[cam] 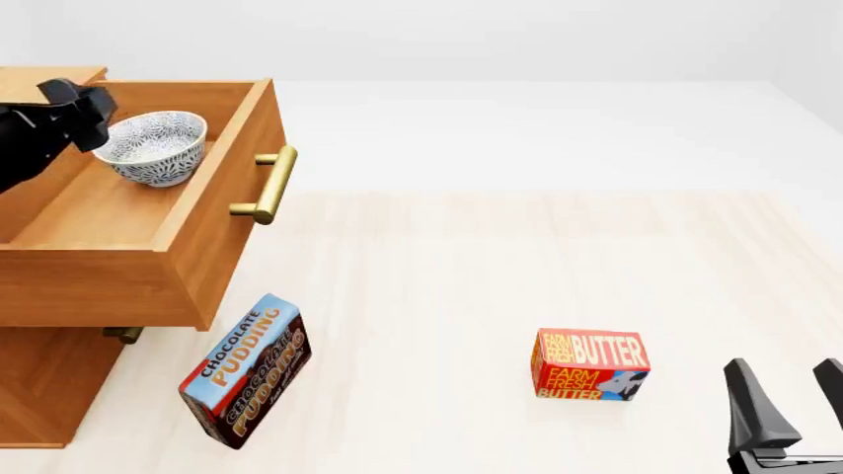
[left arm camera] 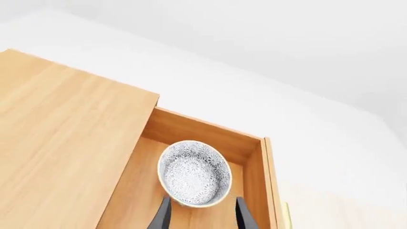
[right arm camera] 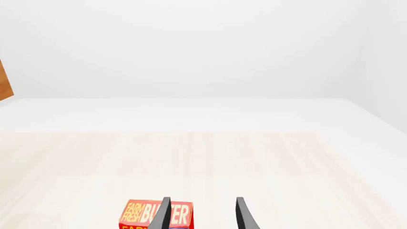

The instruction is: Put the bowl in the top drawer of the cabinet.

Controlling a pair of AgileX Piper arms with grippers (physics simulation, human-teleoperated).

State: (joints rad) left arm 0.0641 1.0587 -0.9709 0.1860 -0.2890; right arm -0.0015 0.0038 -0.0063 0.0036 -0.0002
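Butter box (cam: 590, 366): red carton on the table, lettered "FARM FRESH BUTTER" in yellow on its top and front faces, with a small picture at the lower corner too small to make out. The right wrist view reads "FARM FRESH BUTTER" on the part that shows.
Pudding box (cam: 245, 370): blue and brown carton lettered "CHOCOLATE PUDDING", lying tilted on the table just before the cabinet's corner.
Bowl (cam: 154, 147): white with blue-grey speckle, upright inside the top drawer, near its back and toward the handle side.
Top drawer (cam: 197, 247): pulled fully out, brass bar handle (cam: 267, 184) on its front.
Cabinet (cam: 39, 385): light-brown wood, at the table's left; a bit of a second brass handle shows under the open drawer.
Left gripper (left arm camera: 202, 214): fingers parted with a clear gap, empty, tips just beside the bowl's rim without clasping it.
Left arm: black, reaching in from the left above the drawer.
Right gripper (cam: 795, 395): fingers parted, holding nothing, low at the table's near right edge.
Right arm: pointed forward, butter box just left of its fingers.
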